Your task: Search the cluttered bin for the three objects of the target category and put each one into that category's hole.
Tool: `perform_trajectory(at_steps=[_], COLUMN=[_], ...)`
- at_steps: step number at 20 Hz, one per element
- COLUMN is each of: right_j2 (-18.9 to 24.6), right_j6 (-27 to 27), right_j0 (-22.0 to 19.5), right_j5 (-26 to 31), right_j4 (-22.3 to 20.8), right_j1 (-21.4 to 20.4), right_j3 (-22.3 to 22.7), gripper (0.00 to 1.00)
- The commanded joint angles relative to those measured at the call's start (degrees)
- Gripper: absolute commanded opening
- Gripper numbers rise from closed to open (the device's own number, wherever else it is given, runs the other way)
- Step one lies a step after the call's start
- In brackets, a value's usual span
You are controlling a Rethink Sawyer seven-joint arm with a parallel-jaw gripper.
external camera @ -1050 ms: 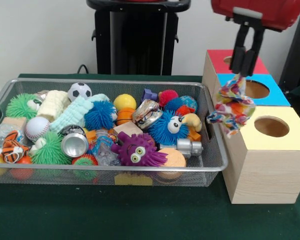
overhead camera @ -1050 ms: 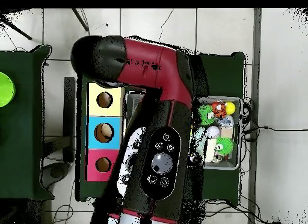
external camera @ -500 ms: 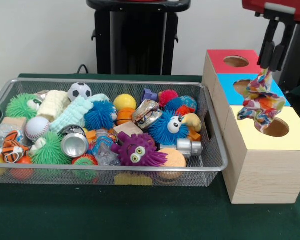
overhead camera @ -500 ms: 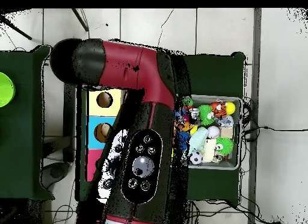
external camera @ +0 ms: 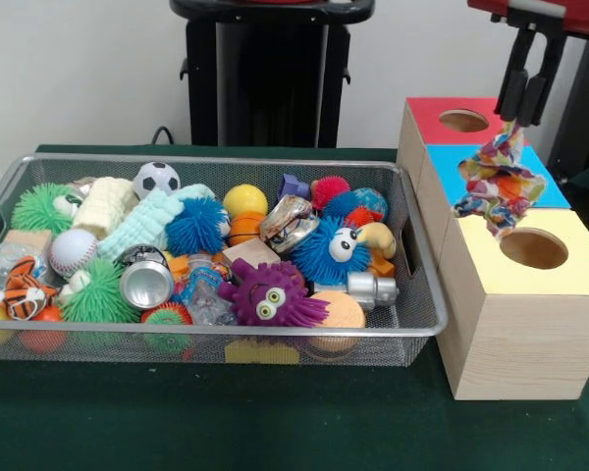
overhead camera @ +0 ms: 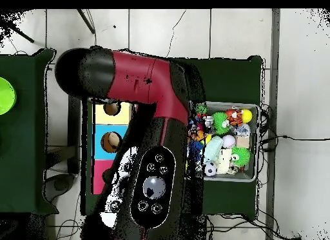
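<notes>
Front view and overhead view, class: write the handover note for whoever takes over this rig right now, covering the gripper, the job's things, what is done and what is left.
Gripper: shut on the multicoloured crumpled cloth, hanging above the wooden box's blue-topped section, beside the round hole in the yellow-topped section.
Wire mesh bin: full of mixed toys, balls and cans.
Done: one crumpled cloth lifted out of the bin and carried to the box.
Left: drop it into its hole; which hole is right cannot be told. What is already in the holes cannot be told, so check the bin for more.
</notes>
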Motion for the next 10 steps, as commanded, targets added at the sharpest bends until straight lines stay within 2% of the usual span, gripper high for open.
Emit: perform_trajectory(at_steps=[1,10], right_j2=[3.28,2.92], right_j6=[7.82,11.81], right_j0=[-1.07,0.23], right_j5=[-3.16,-4.37], right_j4=[-0.49,0.21], right_j1=[-0.73,0.77], right_j3=[10.31,9.38], gripper=[0.0,0.0])
